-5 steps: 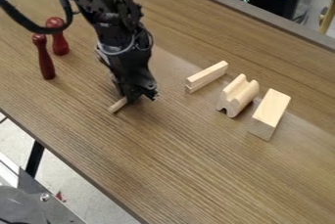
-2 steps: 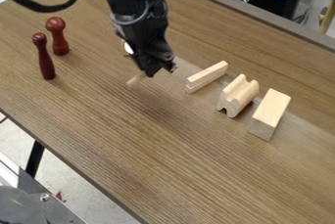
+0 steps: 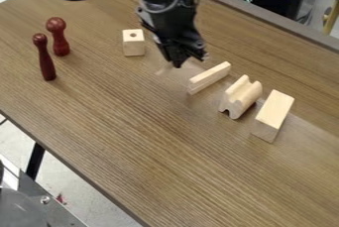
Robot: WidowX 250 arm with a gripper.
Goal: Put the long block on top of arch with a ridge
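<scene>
Long block [image 3: 164,68], faint and partly hidden, is clamped in the hand [image 3: 177,64].

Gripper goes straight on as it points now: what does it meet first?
Likely the table, beside the thin block. The gripper points mostly down; the pale piece it holds may touch first. Height is unclear from this view, so clipping the thin block isn't ruled out.

The long block [image 3: 163,69], pale and blurred, is held in the gripper [image 3: 177,65], one end sticking out to the left. The arch with a ridge [image 3: 242,93], pale wood, grooved on top and notched below, stands upright to the right.
</scene>
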